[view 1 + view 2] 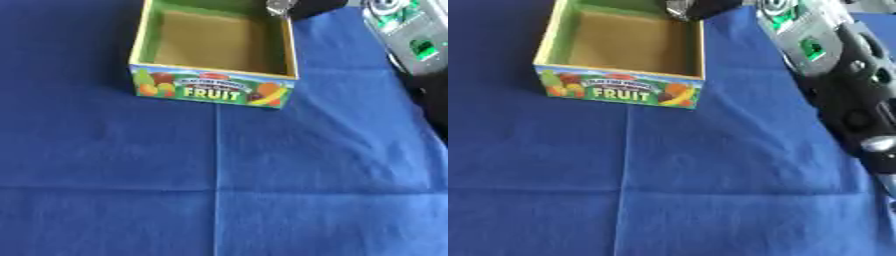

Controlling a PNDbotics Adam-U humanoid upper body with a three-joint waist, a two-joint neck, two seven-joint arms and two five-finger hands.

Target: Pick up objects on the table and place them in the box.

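One blue cloth [262, 190] covers the table. One robot arm [842, 95], the right, runs down the right edge. One open-topped box [214, 87] sits far centre, its FRUIT label facing the viewer. The right hand [697, 7], cropped at the box's far right corner, is hard to make out; its grip cannot be told.

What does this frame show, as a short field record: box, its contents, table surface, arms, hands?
box: wooden box with a FRUIT label on its near wall, standing upright at the far centre of the table
contents: the visible floor is bare; nothing seen inside
table surface: blue cloth, no loose objects in view
right arm: right arm reaches from the right edge toward the box's far right corner
right hand: only a dark tip shows at the box's rim; fingers unclear
left hand: not in view
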